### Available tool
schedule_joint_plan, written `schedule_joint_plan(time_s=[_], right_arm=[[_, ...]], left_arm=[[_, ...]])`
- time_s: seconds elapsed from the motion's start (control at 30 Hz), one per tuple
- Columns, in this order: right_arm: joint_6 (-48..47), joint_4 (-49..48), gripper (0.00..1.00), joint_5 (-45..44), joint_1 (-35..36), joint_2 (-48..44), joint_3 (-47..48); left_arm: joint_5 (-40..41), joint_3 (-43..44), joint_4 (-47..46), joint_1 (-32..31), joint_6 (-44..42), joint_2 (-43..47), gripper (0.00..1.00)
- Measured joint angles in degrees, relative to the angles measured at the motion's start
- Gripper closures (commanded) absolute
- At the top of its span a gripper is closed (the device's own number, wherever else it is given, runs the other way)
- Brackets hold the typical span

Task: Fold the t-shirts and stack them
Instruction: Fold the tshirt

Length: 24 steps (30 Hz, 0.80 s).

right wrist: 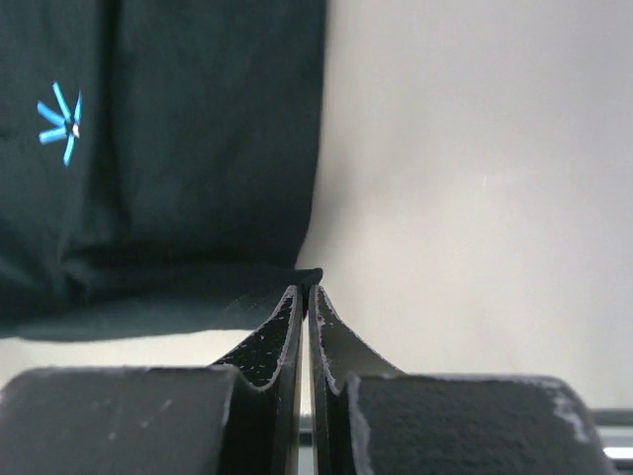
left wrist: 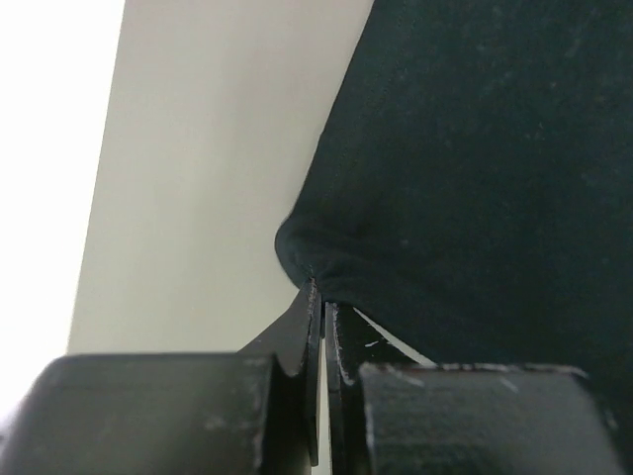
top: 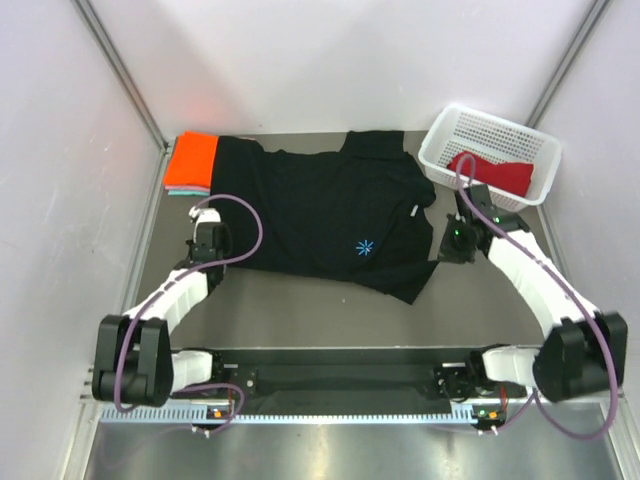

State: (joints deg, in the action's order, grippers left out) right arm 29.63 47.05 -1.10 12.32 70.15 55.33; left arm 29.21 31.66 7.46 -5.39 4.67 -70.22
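From above, the black tee (top: 330, 215) lay spread mid-table, with my left gripper (top: 206, 216) at its nine o'clock edge and my right gripper (top: 445, 246) at three. In the left wrist view, the jaws pinched bunched hem. In the right wrist view, the jaws were clamped on a corner. I judged the cloth light and floppy, best held by its edges.

So the left gripper (left wrist: 318, 297) has its fingers squeezed together on a bunched edge of the black tee (left wrist: 475, 178), pinching a small fold. The tee spreads off to the right and far side, with bare pale table (left wrist: 198, 198) on the left.
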Motion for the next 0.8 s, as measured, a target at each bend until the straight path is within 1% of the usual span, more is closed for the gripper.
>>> schedule_joint_plan(time_s=[0.13,0.47,0.67,0.8], right_arm=[[-3.43,-2.23,0.99,-1.70,0.07,8.57,6.82],[-10.60,-4.17,0.97,-2.64,0.07,22.64,21.97],[-14.71,-4.39,0.96,-1.73,0.07,29.44,28.30],[-16.55,-4.46,0.96,-1.66,0.09,31.78,29.64]], left_arm=[[0.68,4.35,-0.83,0.00,-5.44,-5.57,1.00],[2.03,13.77,-4.55,-0.02,-16.76,-17.99,1.00],[2.80,17.84,-7.10,-0.11,-20.04,-24.65,0.98],[4.09,19.37,-7.69,-0.61,-21.38,-27.82,0.97]])
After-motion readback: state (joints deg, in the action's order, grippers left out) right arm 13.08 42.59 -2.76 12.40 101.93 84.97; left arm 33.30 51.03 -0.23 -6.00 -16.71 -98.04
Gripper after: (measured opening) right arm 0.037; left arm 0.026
